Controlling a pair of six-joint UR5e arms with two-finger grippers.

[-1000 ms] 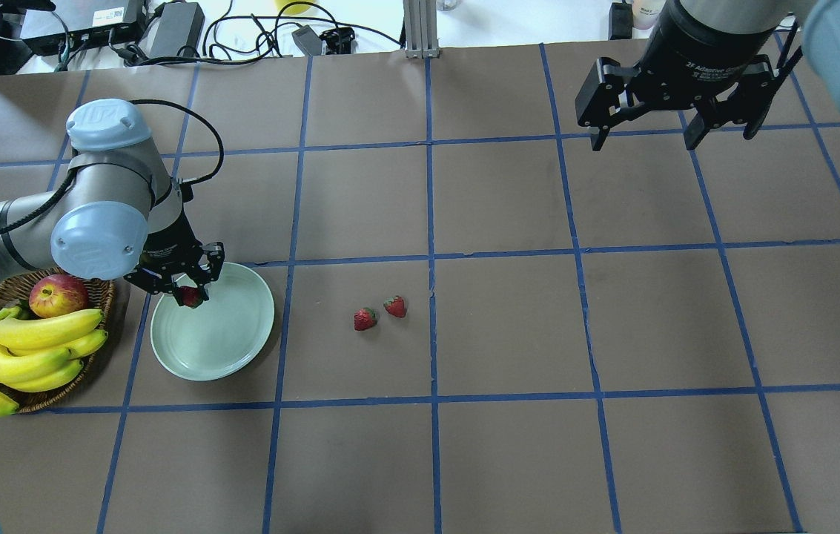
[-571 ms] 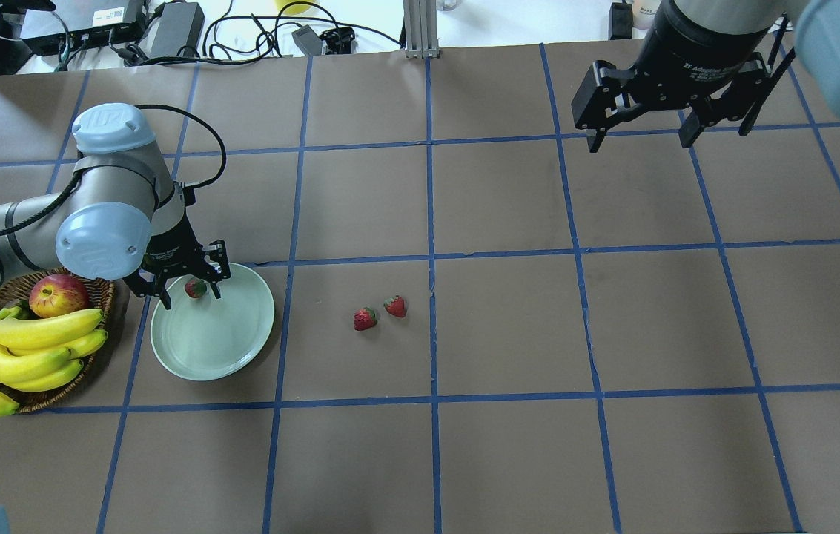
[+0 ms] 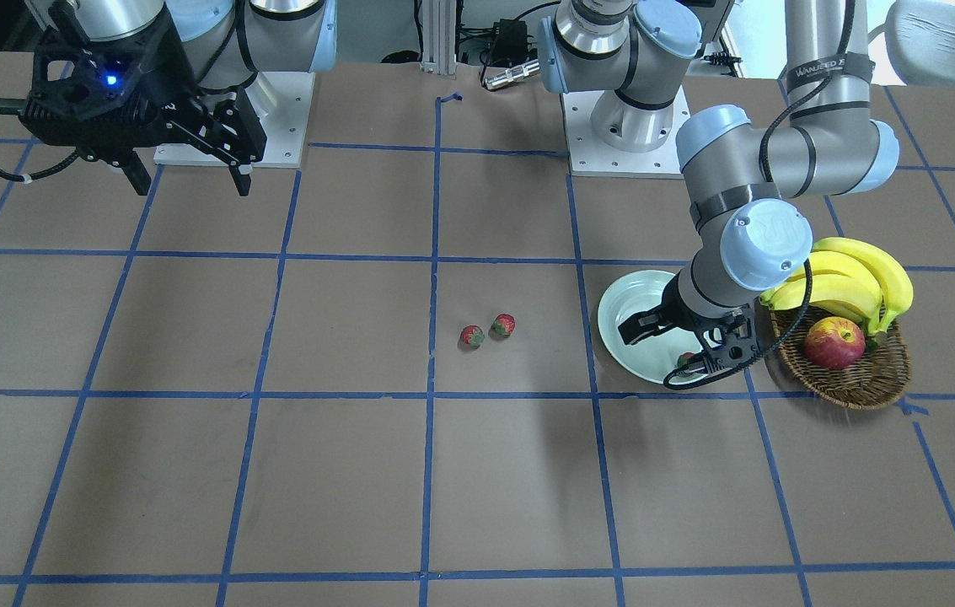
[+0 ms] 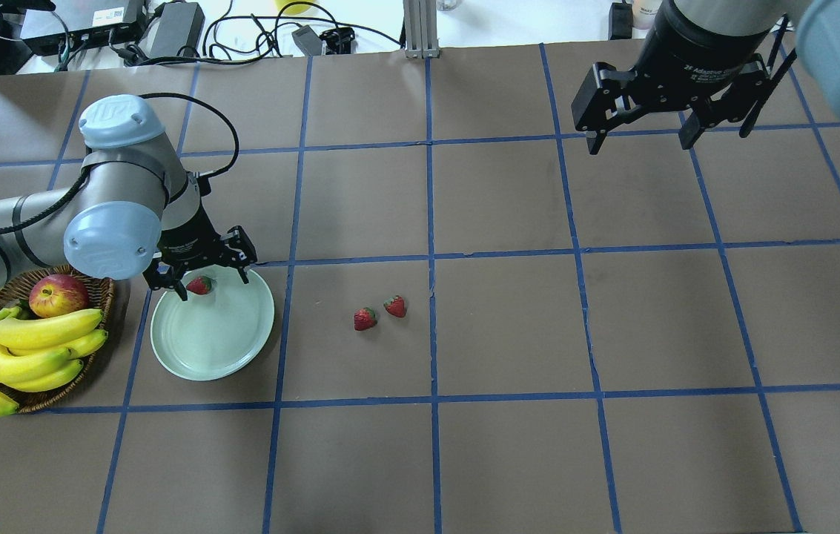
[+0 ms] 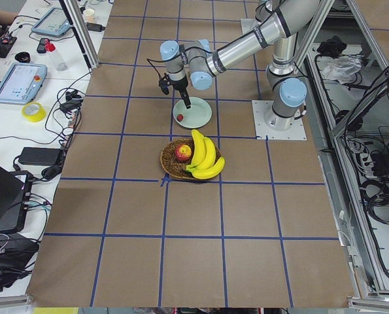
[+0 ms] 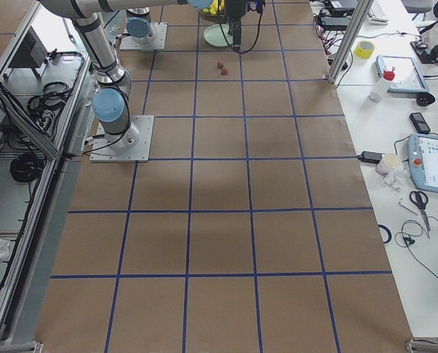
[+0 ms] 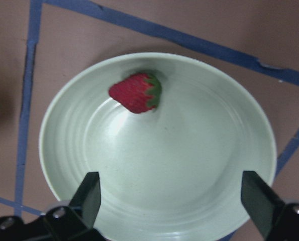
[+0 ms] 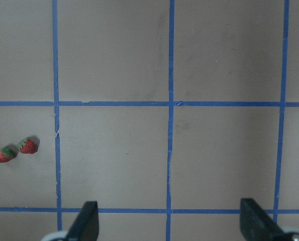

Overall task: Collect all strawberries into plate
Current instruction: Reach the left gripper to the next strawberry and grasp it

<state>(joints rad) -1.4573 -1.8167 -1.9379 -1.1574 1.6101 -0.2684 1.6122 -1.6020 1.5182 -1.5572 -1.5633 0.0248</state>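
Table (image 4: 508, 193): flat brown surface, crossed by blue tape lines (image 4: 428, 185) in square grid.
Plate (image 4: 212, 348): plain pale mint green, faint concentric rings.
Strawberry in plate (image 4: 200, 285): red body, green leafy cap.
Loose strawberry (image 4: 365, 319) and second loose strawberry (image 4: 394, 305): same red, green tops.
Basket (image 4: 103, 300): brown woven wicker.
Bananas (image 4: 34, 337): bright yellow.
Apple (image 4: 58, 294): red blending into yellow.
Left gripper (image 4: 213, 288), right gripper (image 4: 640, 147): black.
Left arm (image 4: 116, 193): silver-grey, pale blue joint caps, black cable.
Small blue light (image 3: 110, 80) glows on right gripper housing.

Robotics lab: blue-taped grid table (image 4: 508, 460); past table's far edge, power bricks (image 4: 176, 28), tangled cables (image 4: 256, 30); beside table, white bench (image 5: 1, 127) with touchscreen pendants (image 5: 19, 82), tape roll (image 5: 33, 112).
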